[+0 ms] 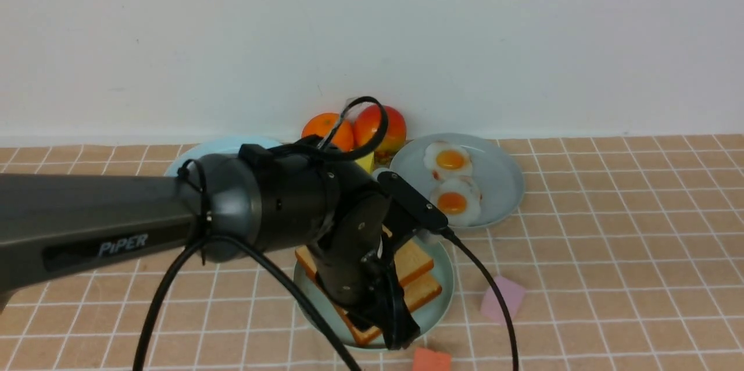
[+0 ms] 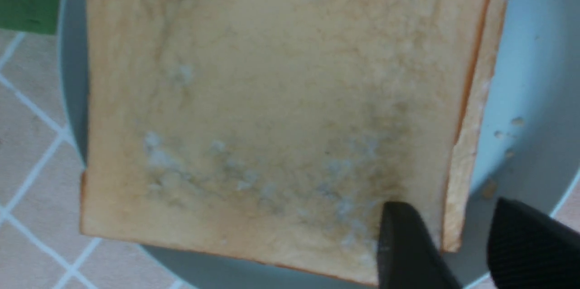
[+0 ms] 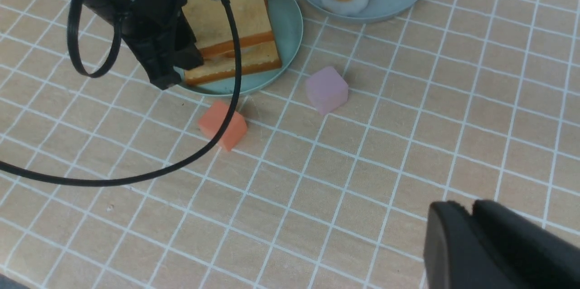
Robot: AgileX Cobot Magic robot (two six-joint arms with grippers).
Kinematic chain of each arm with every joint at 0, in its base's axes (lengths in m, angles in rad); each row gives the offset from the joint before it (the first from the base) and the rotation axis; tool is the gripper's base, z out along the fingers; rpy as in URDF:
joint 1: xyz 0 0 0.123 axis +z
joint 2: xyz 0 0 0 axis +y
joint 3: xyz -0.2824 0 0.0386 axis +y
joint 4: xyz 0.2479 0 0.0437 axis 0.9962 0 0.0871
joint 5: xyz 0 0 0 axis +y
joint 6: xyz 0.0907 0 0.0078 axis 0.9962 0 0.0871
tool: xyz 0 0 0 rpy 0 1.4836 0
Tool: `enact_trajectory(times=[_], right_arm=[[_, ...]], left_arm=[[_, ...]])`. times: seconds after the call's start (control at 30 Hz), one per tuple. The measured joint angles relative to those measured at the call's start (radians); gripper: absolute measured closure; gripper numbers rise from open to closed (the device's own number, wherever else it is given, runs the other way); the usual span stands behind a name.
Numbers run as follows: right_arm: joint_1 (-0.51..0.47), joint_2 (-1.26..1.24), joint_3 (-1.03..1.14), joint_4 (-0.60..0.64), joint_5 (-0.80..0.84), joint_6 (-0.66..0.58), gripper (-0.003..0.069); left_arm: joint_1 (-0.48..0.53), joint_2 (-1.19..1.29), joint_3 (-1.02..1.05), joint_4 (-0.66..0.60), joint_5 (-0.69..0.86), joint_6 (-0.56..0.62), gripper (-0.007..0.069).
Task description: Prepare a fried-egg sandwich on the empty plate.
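Note:
Two toast slices lie stacked on the mint-green plate (image 1: 449, 278): the top slice (image 1: 415, 260) sits a little askew on the lower slice (image 1: 427, 292). Whether an egg lies between them I cannot tell. My left gripper (image 1: 401, 336) hangs at the stack's near corner, open. In the left wrist view the top slice (image 2: 272, 112) fills the frame and the lower slice (image 2: 480, 98) peeks out beside it. There the left gripper (image 2: 448, 205) has one finger over the toast corner and the other over the plate (image 2: 521, 76). My right gripper (image 3: 469, 205) is nearly shut, holding nothing, above the tablecloth.
Two fried eggs (image 1: 450, 160) (image 1: 453, 202) lie on a grey-blue plate (image 1: 503, 179) at the back right. A sky-blue plate (image 1: 226, 147) shows behind the left arm. An orange fruit and a red-yellow fruit stand by the wall. A pink cube (image 1: 503, 299) and an orange cube (image 1: 431, 359) lie near the mint plate.

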Motion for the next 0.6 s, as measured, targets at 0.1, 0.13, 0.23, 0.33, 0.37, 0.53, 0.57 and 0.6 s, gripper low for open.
enact_trajectory(times=[0.1, 0.13, 0.23, 0.33, 0.37, 0.53, 0.57, 0.6], right_arm=[[0.000, 0.000, 0.000, -0.001, 0.000, 0.000, 0.0571], [0.000, 0.000, 0.000, -0.001, 0.000, 0.000, 0.0571], [0.000, 0.000, 0.000, -0.001, 0.000, 0.000, 0.0569], [0.000, 0.000, 0.000, -0.001, -0.001, 0.000, 0.0568], [0.000, 0.000, 0.000, -0.001, -0.001, 0.001, 0.0568], [0.000, -0.015, 0.000, -0.005, 0.000, 0.052, 0.0568], [0.000, -0.030, 0.000, -0.011, 0.000, 0.070, 0.0568], [0.000, -0.043, 0.000, -0.017, 0.001, 0.081, 0.0568]], left_arm=[[0.000, -0.006, -0.016, -0.027, 0.003, 0.000, 0.0288], [0.000, -0.014, -0.021, -0.035, 0.004, 0.000, 0.0282], [0.000, -0.054, -0.044, -0.066, 0.008, 0.000, 0.0285], [0.000, -0.143, -0.054, -0.112, 0.018, 0.000, 0.0364], [0.000, -0.151, -0.055, -0.115, 0.020, 0.000, 0.0372], [0.000, -0.437, -0.012, -0.161, -0.010, 0.000, 0.0625], [-0.001, -0.522, 0.025, -0.173, -0.031, 0.000, 0.0638], [-0.001, -0.594, 0.066, -0.186, -0.054, 0.000, 0.0638]])
